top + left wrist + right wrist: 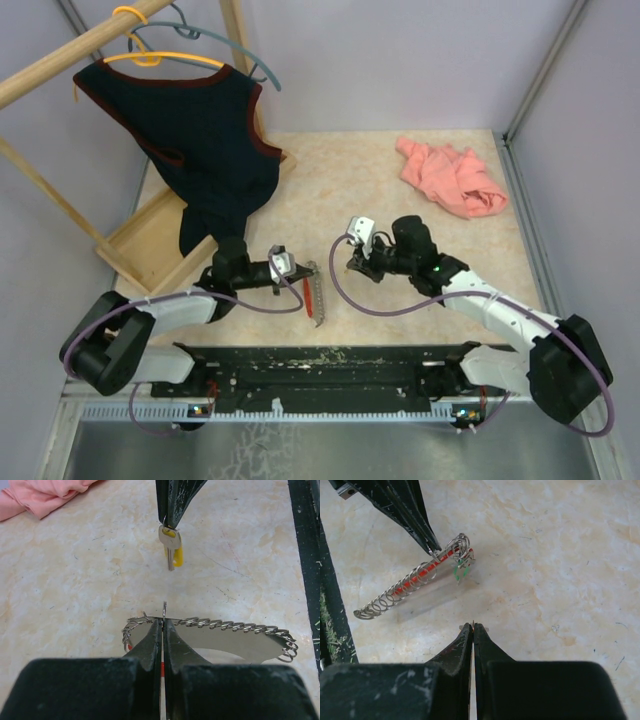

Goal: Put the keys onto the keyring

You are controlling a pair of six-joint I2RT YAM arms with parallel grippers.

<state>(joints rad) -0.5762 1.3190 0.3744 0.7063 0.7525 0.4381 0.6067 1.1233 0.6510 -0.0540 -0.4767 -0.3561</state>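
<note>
The keyring (235,626) is a silvery coiled strip with a red strand inside, held a little above the table. My left gripper (163,621) is shut on the wire ring at its end. In the right wrist view the keyring (410,582) slants down to the left from the left gripper's fingers (422,530). The keys (170,544), a silver one in front of a yellow one, hang from my right gripper (169,522), which is shut on their heads. They hang just beyond the ring, apart from it. In the right wrist view my right gripper (472,626) shows only a sliver of key.
A crumpled pink cloth (450,178) lies at the back right. A dark vest (205,140) hangs on a wooden rack (150,245) at the back left. A black rail (320,365) runs along the table's near edge.
</note>
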